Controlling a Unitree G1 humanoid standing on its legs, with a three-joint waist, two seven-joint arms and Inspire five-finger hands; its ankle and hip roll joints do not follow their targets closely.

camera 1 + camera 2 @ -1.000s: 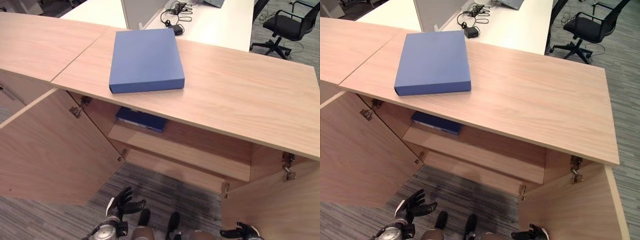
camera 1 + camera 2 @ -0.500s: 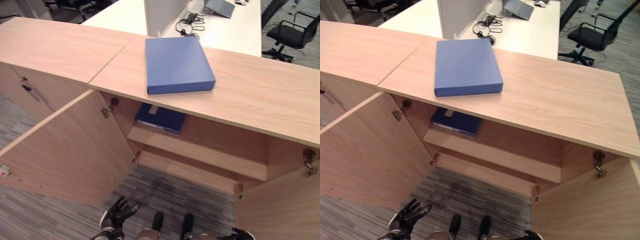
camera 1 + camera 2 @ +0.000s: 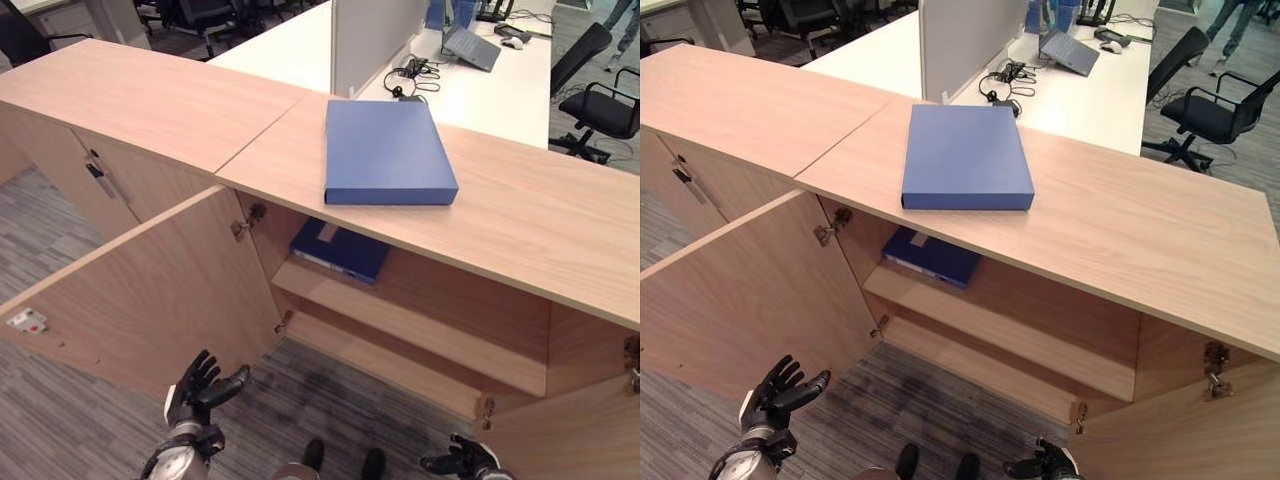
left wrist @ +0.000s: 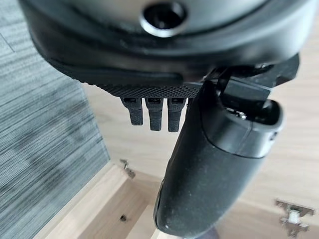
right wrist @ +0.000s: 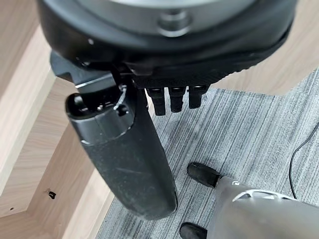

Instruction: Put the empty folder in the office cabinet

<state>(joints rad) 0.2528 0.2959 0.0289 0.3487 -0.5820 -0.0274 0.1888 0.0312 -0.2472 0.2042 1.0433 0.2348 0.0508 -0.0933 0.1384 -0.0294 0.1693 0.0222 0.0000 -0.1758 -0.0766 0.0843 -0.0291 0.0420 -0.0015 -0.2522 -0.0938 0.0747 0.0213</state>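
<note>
Your view has swung left since a second ago; your left hand has moved up. Flat blue box folder (image 3: 389,153) lies untouched on the light wood cabinet top (image 3: 540,220). Left hand (image 3: 203,384) spread, right hand (image 3: 458,460) relaxed, both low and empty. Reach up next.

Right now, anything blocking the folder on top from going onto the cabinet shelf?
Nothing visible. Both doors are open; the folder lies on the cabinet top. Another folder takes the shelf's left end; the rest is free. Both hands hang low, open.
</note>
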